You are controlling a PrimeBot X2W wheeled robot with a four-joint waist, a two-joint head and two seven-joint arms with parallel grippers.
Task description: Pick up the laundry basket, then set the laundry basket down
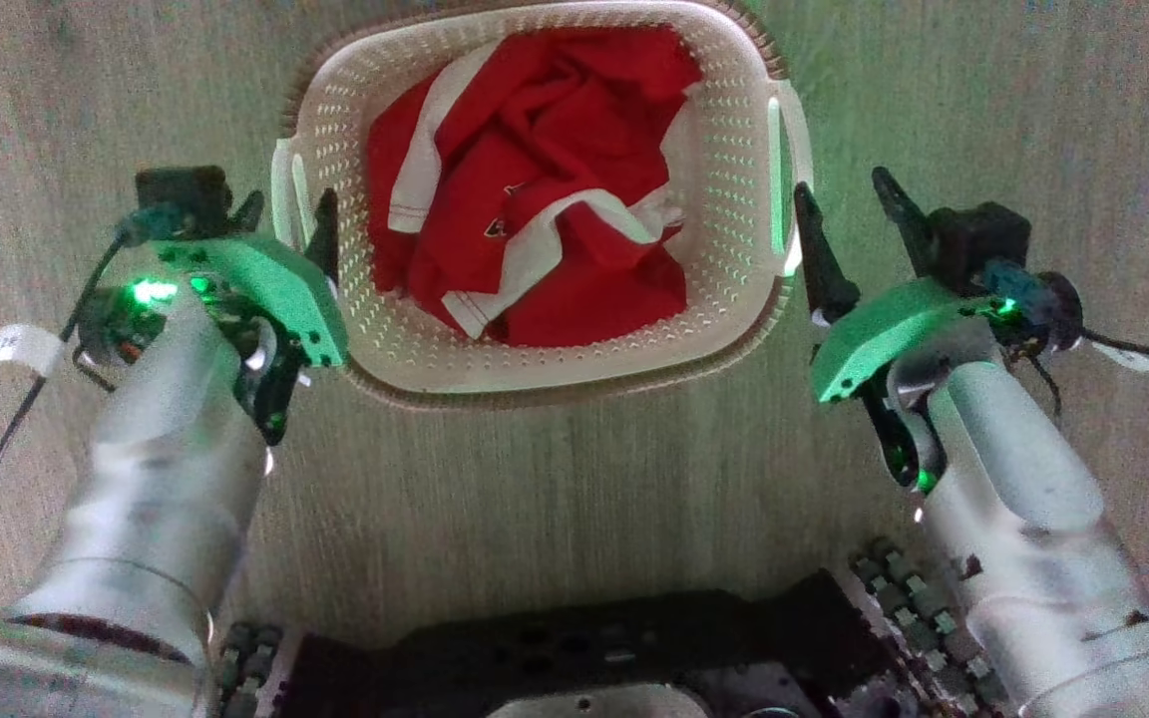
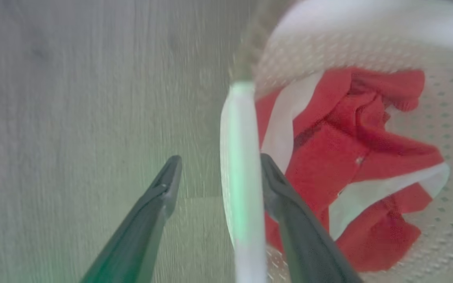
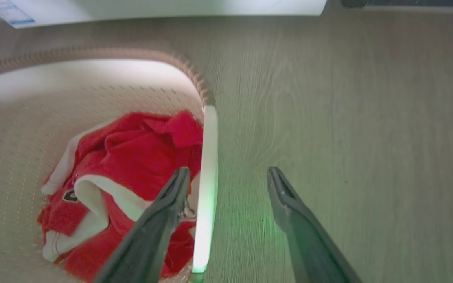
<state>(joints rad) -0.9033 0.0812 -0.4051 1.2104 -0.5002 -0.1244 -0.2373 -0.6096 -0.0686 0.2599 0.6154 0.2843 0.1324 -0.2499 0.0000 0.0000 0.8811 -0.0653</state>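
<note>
The laundry basket (image 1: 555, 384) is cream-white and perforated with a brown woven rim, and sits on the floor at the top centre of the head view. A crumpled red and white garment (image 1: 545, 179) lies inside it. My left gripper (image 1: 287, 214) is open and straddles the basket's left loop handle (image 2: 240, 157), one finger outside and one finger (image 2: 289, 204) inside the basket (image 2: 446, 118). My right gripper (image 1: 842, 184) is open too, near the right loop handle (image 3: 209, 177) of the basket (image 3: 53, 98). Neither pair of jaws is closed on its handle.
Grey wood-look floor (image 1: 983, 120) surrounds the basket on all sides. My dark base (image 1: 574, 648) fills the bottom of the head view. A white flat object (image 3: 171, 6) lies beyond the basket in the right wrist view. Cables trail beside both wrists.
</note>
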